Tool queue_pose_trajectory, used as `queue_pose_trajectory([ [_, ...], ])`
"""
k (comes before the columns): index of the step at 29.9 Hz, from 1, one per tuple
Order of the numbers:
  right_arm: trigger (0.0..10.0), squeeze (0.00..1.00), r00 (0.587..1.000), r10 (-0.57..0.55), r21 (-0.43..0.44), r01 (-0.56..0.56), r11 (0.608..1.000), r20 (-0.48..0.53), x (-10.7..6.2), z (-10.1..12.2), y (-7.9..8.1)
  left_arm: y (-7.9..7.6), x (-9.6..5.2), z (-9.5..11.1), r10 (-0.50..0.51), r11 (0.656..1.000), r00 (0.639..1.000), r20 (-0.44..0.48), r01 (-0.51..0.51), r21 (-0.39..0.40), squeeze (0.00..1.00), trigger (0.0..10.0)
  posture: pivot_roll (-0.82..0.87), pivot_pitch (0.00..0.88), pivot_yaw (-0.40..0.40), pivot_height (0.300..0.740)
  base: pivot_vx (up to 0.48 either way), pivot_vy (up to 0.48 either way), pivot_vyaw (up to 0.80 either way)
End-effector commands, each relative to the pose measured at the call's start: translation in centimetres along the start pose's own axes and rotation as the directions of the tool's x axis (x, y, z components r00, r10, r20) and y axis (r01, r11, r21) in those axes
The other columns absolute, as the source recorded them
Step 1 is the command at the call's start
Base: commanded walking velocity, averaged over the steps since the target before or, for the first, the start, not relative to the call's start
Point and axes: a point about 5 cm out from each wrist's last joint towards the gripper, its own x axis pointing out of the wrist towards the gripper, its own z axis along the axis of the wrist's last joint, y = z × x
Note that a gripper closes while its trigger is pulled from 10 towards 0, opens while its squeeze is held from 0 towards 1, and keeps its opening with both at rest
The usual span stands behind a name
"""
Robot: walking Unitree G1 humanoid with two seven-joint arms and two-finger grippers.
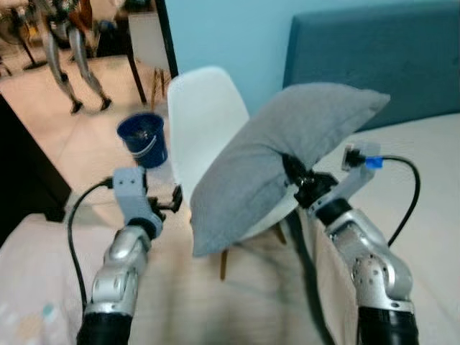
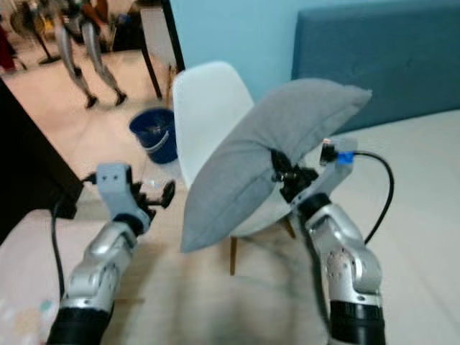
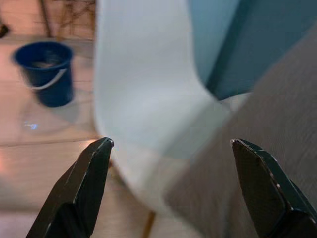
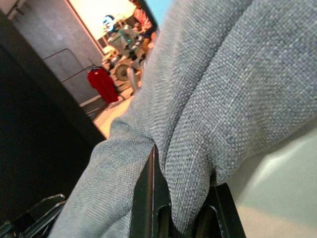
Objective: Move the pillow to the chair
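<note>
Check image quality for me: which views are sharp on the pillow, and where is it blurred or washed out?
Right wrist view: weave of the grey pillow crisp where the right gripper pinches it; doorway beyond overexposed. Left wrist view: white chair and blue bucket soft, open left gripper fingertips sharper. Left eye view: pillow fairly clear, the foreground surface smeared, bright hallway washed out.

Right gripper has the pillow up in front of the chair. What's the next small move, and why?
Probably ease the right gripper forward and down: it pinches the gray pillow held above the white chair, not yet resting on it.
</note>
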Motion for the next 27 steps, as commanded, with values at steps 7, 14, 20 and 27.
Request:
queue_pose_trajectory([
  [7, 10.0, 0.00, 0.998, 0.035, 0.003, -0.036, 0.999, 0.056, 0.4, 1.2, 0.9, 0.7, -0.3, -0.4, 0.023, 1.000, 1.000, -0.018, -0.023, 0.003, 0.00, 10.0, -0.10, 0.094, 0.013, 0.740, 0.313, 0.000, 0.00],
  [14, 10.0, 0.00, 0.999, 0.003, 0.051, -0.005, 0.999, 0.037, 0.6, 1.1, 0.4, 0.7, -0.2, -0.2, 0.025, 1.000, 1.000, -0.016, -0.025, 0.005, 0.00, 10.0, -0.10, 0.094, 0.010, 0.740, 0.312, 0.000, 0.00],
  [20, 10.0, 0.00, 1.000, -0.013, 0.113, 0.010, 0.994, 0.027, 0.7, 1.2, -0.2, 0.9, -0.1, 0.0, 0.031, 1.000, 0.999, -0.010, -0.031, 0.003, 0.00, 10.0, -0.10, 0.091, 0.007, 0.740, 0.313, 0.000, 0.00],
  [27, 10.0, 0.00, 0.999, 0.040, 0.156, -0.037, 0.987, -0.019, 0.8, 0.9, 0.1, 1.0, 0.0, 0.1, 0.036, 0.999, 0.999, -0.005, -0.036, 0.007, 0.00, 10.0, -0.10, 0.079, 0.005, 0.740, 0.312, 0.000, 0.00],
])
